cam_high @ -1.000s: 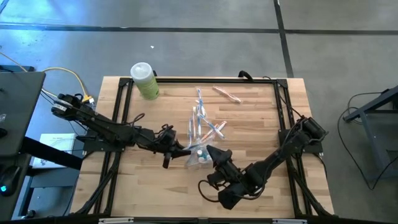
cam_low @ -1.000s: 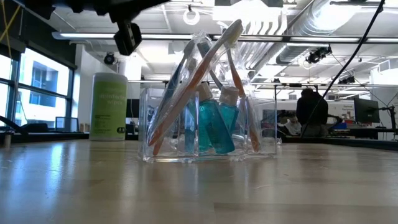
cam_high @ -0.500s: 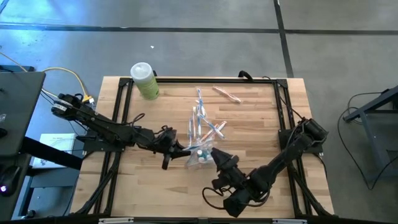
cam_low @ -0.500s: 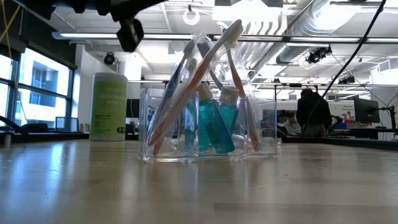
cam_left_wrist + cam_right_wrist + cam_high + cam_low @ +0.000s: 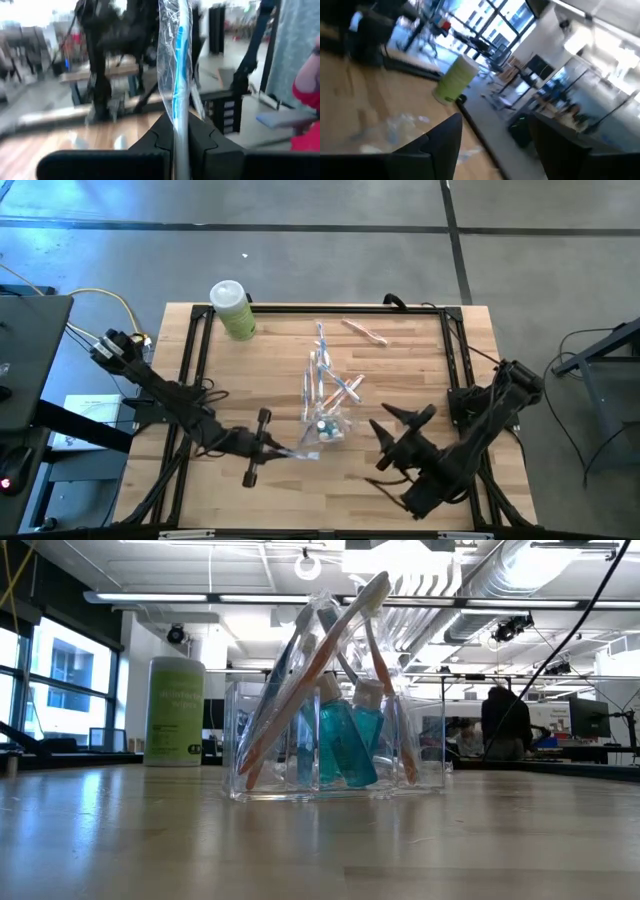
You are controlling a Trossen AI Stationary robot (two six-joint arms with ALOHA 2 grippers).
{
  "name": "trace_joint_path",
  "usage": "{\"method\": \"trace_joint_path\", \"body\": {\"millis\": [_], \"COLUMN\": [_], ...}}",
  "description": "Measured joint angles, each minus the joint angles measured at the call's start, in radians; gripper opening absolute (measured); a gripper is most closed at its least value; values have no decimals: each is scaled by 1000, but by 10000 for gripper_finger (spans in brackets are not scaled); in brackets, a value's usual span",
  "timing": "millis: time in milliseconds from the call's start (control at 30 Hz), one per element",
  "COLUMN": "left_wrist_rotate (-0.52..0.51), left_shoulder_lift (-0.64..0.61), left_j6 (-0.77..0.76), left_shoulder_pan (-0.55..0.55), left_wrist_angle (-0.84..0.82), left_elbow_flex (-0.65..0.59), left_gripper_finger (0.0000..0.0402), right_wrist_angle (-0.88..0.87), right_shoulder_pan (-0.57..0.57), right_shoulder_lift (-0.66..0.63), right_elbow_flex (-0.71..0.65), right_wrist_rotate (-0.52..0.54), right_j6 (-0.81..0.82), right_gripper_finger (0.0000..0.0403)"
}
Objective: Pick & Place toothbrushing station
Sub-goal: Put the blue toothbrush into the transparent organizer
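Note:
A see-through holder (image 5: 335, 745) stands upright on the table, with several toothbrushes and two teal bottles leaning inside it; it also shows in the high view (image 5: 328, 426). More toothbrushes (image 5: 322, 370) lie flat behind it, and one (image 5: 364, 331) lies farther back. My left gripper (image 5: 280, 450) is near-left of the holder, shut on a clear-wrapped toothbrush (image 5: 304, 452) with a blue stripe (image 5: 176, 75). My right gripper (image 5: 402, 418) hangs open to the holder's right with nothing between its fingers (image 5: 445, 140). My left gripper pinches the wrapped toothbrush by one end (image 5: 178, 125) between its two fingers. The fingers lie about level and come from the table's left. The brush sticks out ahead of the fingertips toward the holder, and in the left wrist view it stands clear above the table.
A light-green bottle with a white cap (image 5: 233, 309) stands at the far left corner; it shows in the low view (image 5: 175, 710) and the right wrist view (image 5: 454, 79). Black frame rails (image 5: 196, 350) run along the table's sides. A person (image 5: 505, 720) sits in the room behind.
My left gripper has drawn back from the holder toward the near-left, rolling its wrist, and has taken the wrapped toothbrush along. My right gripper has opened, rolled and pulled away from the holder toward the table's right edge. The holder has stayed in place.

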Motion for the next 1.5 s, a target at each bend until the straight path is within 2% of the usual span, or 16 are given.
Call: {"method": "trace_joint_path", "body": {"millis": [67, 133, 267, 400, 500, 600, 700, 867, 1000, 1067, 1167, 1300, 1433, 1500], "left_wrist_rotate": [-16, -17, -24, -23, 9, 50, 49, 31, -41, -68, -94, -153, -201, -194], "left_shoulder_lift": [48, 96, 197, 266, 292, 298, 298, 298, 298, 298, 298, 298, 298, 298], "left_j6": [76, 150, 238, 202, 148, 109, 120, 172, 249, 284, 326, 327, 298, 282], "left_shoulder_pan": [-13, -14, 31, 102, 154, 186, 186, 161, 122, 102, 78, 62, 77, 84], "left_wrist_angle": [101, 209, 447, 578, 602, 602, 603, 600, 600, 600, 601, 619, 625, 622], "left_elbow_flex": [0, 0, 0, 0, 0, 0, 0, 0, 0, 0, 0, 0, 1, 1], "left_gripper_finger": [12, 12, 12, 12, 12, 12, 12, 12, 12, 12, 12, 12, 12, 12], "right_wrist_angle": [-77, -100, -73, -13, 98, 201, 306, 459, 509, 533, 528, 520, 406, 303], "right_shoulder_pan": [-1, -5, -45, -97, -135, -177, -219, -286, -327, -340, -332, -269, -183, -143], "right_shoulder_lift": [-1, -3, -2, -2, -2, -2, -2, -2, -2, -2, -24, -130, -247, -299], "right_elbow_flex": [-17, -25, -28, -28, -28, -28, -30, -30, -30, -30, -29, -27, -27, -34], "right_wrist_rotate": [13, 18, 18, 15, -7, -173, -273, -411, -549, -549, -447, -356, -393, -440], "right_j6": [191, 269, 264, 199, 139, -9, -113, -254, -331, -355, -417, -463, -402, -271], "right_gripper_finger": [224, 224, 224, 224, 224, 224, 224, 224, 224, 224, 224, 224, 224, 224]}}
